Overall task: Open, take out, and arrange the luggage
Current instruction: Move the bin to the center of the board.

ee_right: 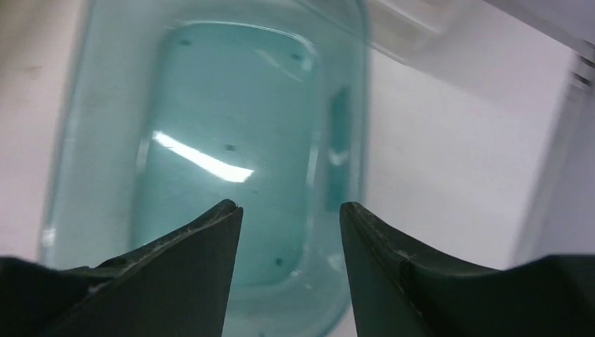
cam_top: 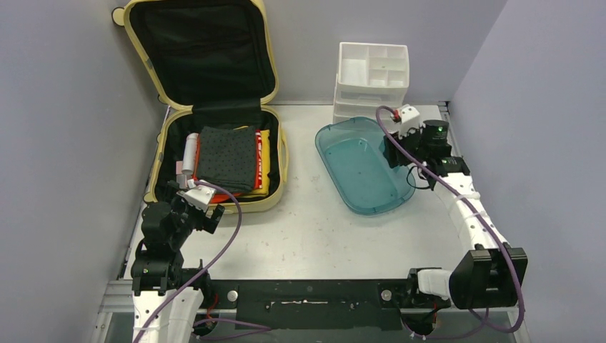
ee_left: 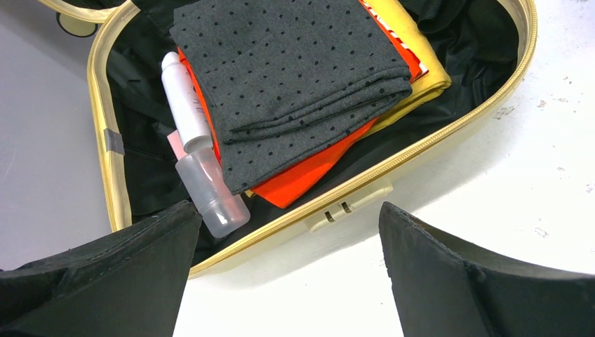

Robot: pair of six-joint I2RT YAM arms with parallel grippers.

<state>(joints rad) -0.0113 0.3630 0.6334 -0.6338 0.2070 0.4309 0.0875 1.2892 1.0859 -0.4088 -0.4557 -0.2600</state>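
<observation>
Pale grey-lilac walls box in a white, slightly scuffed desk [cam_top: 321, 236] with a black rail along its near edge.

Biggest thing by far is the luggage [cam_top: 204, 53]: pale-yellow hard shell, rounded corners, black fabric lining. It sits at the far left of the desk, flipped open, with the lid propped up against the back wall and the bottom half lying flat. A little wheel pokes out at the lid's top-left corner.

To the luggage's right, well apart from it, there's a teal see-through tray [cam_top: 361, 168], and behind that a white drawer organizer [cam_top: 371, 78].

Inside the luggage's bottom half is a folded stack: grey dotted cloth [cam_top: 226, 158] on top, an orange-red piece [ee_left: 309, 172] under it, a yellow one [cam_top: 265, 161] at the bottom. Just beside the stack, on the luggage's left side, lie a white tube [ee_left: 182, 98] and a clear bottle [ee_left: 210, 196], end to end.

The left tool [ee_left: 288, 210] hangs over the luggage's near rim, spread wide, nothing in it. The right tool [ee_right: 289, 207] is far off to the luggage's right, above the tray, its fingers parted with nothing between them.
</observation>
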